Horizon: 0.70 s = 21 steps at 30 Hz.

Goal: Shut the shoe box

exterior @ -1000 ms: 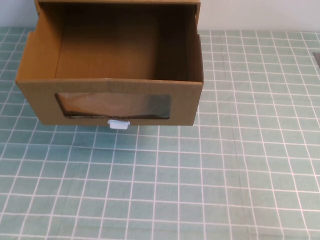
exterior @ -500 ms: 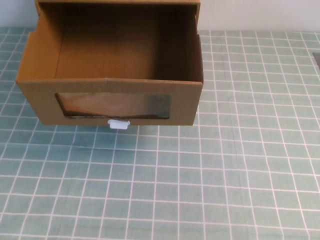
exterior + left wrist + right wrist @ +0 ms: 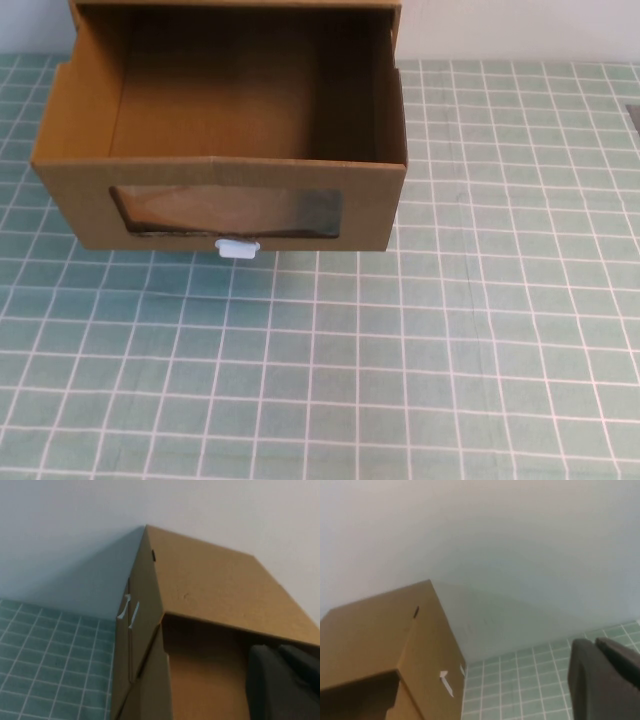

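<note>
The shoe box [image 3: 80, 190] is brown cardboard, at the far left of the table in the high view. Its drawer stands pulled out toward me and looks empty inside. The drawer front has a clear window [image 3: 230, 212] and a small white pull tab [image 3: 238, 250] at its lower edge. Neither gripper shows in the high view. In the left wrist view my left gripper [image 3: 275, 650] is shut and empty, close before the box [image 3: 210, 585]. In the right wrist view my right gripper [image 3: 594, 642] is shut and empty, off to the side of the box [image 3: 375, 630].
A green mat with a white grid [image 3: 400, 380] covers the table. A white wall [image 3: 495, 540] stands right behind the box. A dark object [image 3: 634, 115] just shows at the right edge.
</note>
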### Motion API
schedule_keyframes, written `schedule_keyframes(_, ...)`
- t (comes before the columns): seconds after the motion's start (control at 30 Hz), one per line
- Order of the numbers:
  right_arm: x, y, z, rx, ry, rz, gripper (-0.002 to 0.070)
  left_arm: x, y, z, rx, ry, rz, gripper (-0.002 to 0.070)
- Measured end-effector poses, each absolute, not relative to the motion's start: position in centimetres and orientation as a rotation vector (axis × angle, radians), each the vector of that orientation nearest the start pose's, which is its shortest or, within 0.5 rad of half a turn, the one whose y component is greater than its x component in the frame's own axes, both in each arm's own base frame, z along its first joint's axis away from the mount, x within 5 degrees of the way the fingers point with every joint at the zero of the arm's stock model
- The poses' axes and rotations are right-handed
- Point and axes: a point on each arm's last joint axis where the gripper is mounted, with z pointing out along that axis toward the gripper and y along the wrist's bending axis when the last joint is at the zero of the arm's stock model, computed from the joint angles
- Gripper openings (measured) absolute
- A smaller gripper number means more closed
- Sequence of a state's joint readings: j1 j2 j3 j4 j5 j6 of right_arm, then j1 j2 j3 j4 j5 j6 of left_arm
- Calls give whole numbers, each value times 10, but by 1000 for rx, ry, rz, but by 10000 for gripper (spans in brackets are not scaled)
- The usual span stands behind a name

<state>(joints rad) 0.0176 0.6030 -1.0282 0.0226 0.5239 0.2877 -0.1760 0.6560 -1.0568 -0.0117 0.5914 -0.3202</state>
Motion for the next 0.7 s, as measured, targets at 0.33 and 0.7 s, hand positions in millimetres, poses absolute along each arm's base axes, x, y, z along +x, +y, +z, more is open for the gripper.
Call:
schedule_keyframes(0.33, 108, 22, 446, 115, 1706, 430, -14, 169, -31, 431, -79, 1853, -319, -5)
schedule_keyframes(0.7, 152, 72, 439, -707, 1976, 343, -14, 226, -63, 434, 284, 1943, -401, -5)
